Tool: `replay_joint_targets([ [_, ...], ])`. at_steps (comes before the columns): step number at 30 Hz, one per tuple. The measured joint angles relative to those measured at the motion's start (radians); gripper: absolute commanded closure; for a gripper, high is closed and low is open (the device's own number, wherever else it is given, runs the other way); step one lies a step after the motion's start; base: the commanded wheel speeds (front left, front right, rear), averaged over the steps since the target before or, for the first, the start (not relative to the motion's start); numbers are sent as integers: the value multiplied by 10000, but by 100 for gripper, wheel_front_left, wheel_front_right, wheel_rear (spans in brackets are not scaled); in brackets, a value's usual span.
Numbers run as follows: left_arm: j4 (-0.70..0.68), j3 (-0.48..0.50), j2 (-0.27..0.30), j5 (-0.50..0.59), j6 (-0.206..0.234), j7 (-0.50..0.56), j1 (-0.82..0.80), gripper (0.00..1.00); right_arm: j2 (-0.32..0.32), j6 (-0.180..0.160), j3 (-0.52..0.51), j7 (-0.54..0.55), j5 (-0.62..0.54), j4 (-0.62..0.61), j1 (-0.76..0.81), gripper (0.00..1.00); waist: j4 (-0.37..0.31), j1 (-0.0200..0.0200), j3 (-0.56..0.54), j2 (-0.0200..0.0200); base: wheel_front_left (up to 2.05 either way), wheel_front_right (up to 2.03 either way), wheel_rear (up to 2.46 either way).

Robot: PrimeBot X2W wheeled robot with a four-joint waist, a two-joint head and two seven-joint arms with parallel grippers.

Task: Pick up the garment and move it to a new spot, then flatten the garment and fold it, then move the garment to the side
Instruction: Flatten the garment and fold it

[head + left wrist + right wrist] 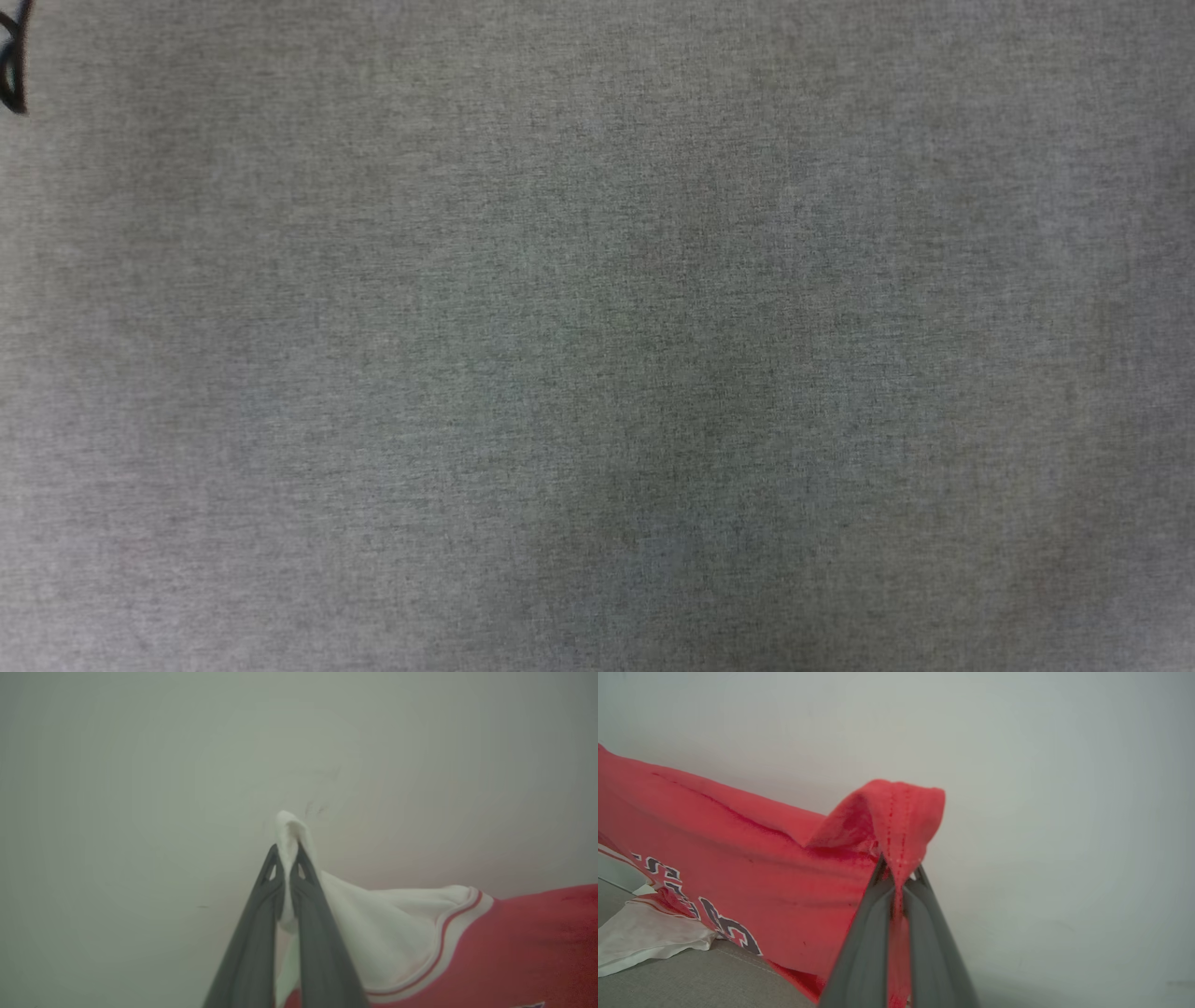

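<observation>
Against a pale wall, left fingers pinch the garment by its white sleeve; right fingers pinch a red edge. Its low end lies on a grey surface.

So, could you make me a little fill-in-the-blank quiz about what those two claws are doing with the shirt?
1. The left claw is shut on the ____ part of the garment.
2. The right claw pinches a fold of its ____ fabric.
3. In the right wrist view, the garment's lower end rests on a ____ surface.

Missing words: white; red; grey.
</observation>
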Motion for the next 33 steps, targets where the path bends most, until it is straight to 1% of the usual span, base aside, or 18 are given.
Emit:
replay_joint_targets([
  [5, 692, 65, -151, -263, -236, -290, 565, 100, -44, 0, 556, -159, 520, 483, 168, 100, 100, -1, -178, 0, 0, 0, 0],
  [11, 1158, 102, -238, -600, -527, -571, 2042, 100, -345, 0, 1377, -347, 1214, 771, 1410, 100, 231, -1, -864, 0, 0, 0, 0],
  [15, 1122, 242, -267, -995, -675, -731, 3728, 100, -520, 0, 1871, -506, 1850, 740, 2866, 100, 315, -2, -1577, 0, 0, 0, 0],
  [18, 863, 397, -257, -1231, -721, -792, 5332, 100, -688, 2, 2176, -629, 2278, 606, 4126, 100, 373, -3, -2229, 0, 0, 0, 0],
  [21, 403, 579, -173, -1442, -654, -817, 7031, 100, -853, 6, 2406, -681, 2656, 324, 5360, 100, 419, -3, -2910, 0, 0, 0, 0],
  [24, -330, 688, -50, -1544, -451, -823, 8732, 100, -1034, 6, 2552, -589, 2940, -65, 6532, 100, 452, -3, -3581, 0, 0, 0, 0],
  [27, -1221, 800, -48, -1743, -96, -830, 10534, 100, -1175, 8, 2600, -453, 3177, -472, 7824, 100, 478, -4, -4226, 0, 0, 0, 0],
  [28, -1580, 807, -10, -1793, 81, -821, 11133, 100, -1254, 8, 2568, -474, 3200, -675, 8260, 100, 489, -4, -4431, 0, 0, 0, 0],
  [30, -2291, 882, 40, -2036, 299, -575, 12215, 100, -1394, 8, 2441, -385, 3285, -986, 9008, 100, 514, -5, -4813, 0, 0, 0, 0],
  [33, -3674, 1032, 194, -2334, 863, -121, 13914, 100, -1549, 10, 2173, -190, 3285, -1586, 10336, 100, 551, -6, -5366, 0, 0, 0, 0],
])
